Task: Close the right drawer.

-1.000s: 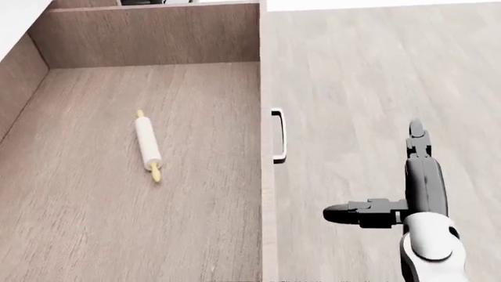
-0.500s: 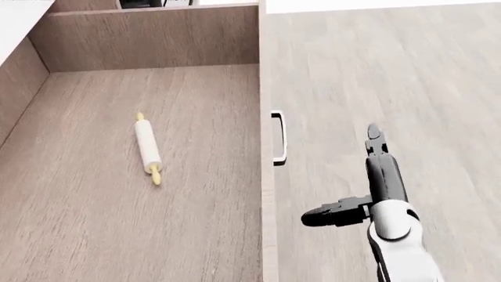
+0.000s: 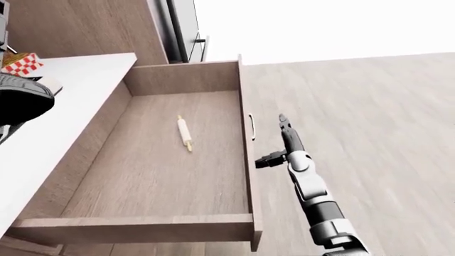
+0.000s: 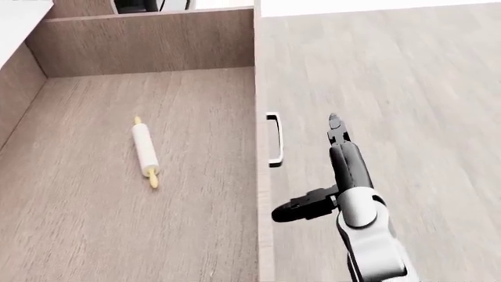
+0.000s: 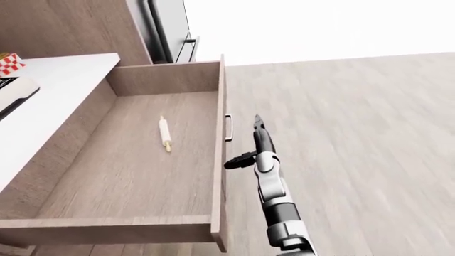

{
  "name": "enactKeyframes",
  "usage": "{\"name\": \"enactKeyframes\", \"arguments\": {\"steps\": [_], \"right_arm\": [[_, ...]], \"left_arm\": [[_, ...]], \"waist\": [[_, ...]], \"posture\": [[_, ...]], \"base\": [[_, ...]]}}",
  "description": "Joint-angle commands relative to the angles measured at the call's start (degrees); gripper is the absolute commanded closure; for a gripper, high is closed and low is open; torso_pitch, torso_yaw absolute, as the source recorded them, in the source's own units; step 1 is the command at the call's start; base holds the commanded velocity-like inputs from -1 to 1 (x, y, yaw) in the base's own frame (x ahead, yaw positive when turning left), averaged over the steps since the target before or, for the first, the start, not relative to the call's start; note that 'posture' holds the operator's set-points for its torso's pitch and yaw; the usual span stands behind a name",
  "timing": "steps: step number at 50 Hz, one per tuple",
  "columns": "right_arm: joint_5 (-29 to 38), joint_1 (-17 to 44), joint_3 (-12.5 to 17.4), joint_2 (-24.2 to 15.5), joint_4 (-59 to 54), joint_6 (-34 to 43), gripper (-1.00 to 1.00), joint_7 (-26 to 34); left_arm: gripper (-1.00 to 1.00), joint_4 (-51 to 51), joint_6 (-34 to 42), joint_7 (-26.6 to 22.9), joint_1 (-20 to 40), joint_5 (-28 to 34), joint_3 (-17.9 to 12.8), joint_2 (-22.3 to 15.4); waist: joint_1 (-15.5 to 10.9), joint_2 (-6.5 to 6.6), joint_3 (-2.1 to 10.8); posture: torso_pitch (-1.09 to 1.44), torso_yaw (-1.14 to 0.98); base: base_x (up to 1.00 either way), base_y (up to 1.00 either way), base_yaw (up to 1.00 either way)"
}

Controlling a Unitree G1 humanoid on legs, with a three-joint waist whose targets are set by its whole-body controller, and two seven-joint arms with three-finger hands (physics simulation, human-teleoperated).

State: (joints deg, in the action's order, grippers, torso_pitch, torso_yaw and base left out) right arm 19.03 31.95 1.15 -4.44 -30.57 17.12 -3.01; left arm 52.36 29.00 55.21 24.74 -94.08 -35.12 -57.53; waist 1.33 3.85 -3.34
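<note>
The right drawer [image 4: 117, 235] stands pulled wide open on the left of the head view. Its front panel [image 4: 261, 223] runs top to bottom, with a white bar handle [image 4: 274, 141] on the outer face. A white rolling pin [image 4: 144, 151] with yellow ends lies inside on the drawer floor. My right hand [image 4: 307, 167] is open just right of the handle, fingers [image 4: 338, 132] stretched upward and the thumb pointing left at the front panel, close to it. Whether it touches the panel I cannot tell. My left hand is at the left edge of the left-eye view.
A white counter [image 3: 64, 114] runs along the drawer's left side in the left-eye view, with a red-checked box [image 3: 20, 64] on it. A tall cabinet and appliance [image 3: 181, 32] stand beyond. Wood floor [image 4: 423, 88] spreads to the right.
My right hand has moved left across the floor area, from well right of the handle to just beside it. The drawer and rolling pin have not moved.
</note>
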Motion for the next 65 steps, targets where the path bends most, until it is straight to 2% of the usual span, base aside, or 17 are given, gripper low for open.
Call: {"name": "enactKeyframes", "arguments": {"steps": [1,29,48,65], "right_arm": [[-0.44,1.86,-0.35,0.33,2.01,-2.07,-1.00,0.41],[-1.42,3.94,-2.42,3.15,-2.64,-5.09,-1.00,6.48],[-1.51,6.45,-3.14,5.03,-6.76,-7.24,-1.00,7.00],[-1.62,10.89,-4.30,8.06,-15.02,-11.03,-1.00,6.53]], "left_arm": [[-1.00,-0.61,-1.02,-0.44,0.86,0.65,-1.37,-1.06],[-1.00,-0.56,-1.26,-0.49,0.50,0.43,-1.79,-1.34],[-1.00,-0.19,-1.21,-0.47,0.20,0.60,-1.90,-1.06],[-1.00,-0.20,-1.11,-1.28,-1.24,0.52,-3.46,-0.83]], "waist": [[-0.13,0.19,1.20],[0.45,0.25,1.26],[0.82,0.18,1.03],[1.07,0.34,0.94]], "posture": [[0.00,0.00],[0.00,0.00],[0.00,0.00],[0.00,0.00]], "base": [[0.00,0.00,0.00],[0.00,0.00,0.00],[0.00,0.00,0.00],[0.00,0.00,0.00]]}}
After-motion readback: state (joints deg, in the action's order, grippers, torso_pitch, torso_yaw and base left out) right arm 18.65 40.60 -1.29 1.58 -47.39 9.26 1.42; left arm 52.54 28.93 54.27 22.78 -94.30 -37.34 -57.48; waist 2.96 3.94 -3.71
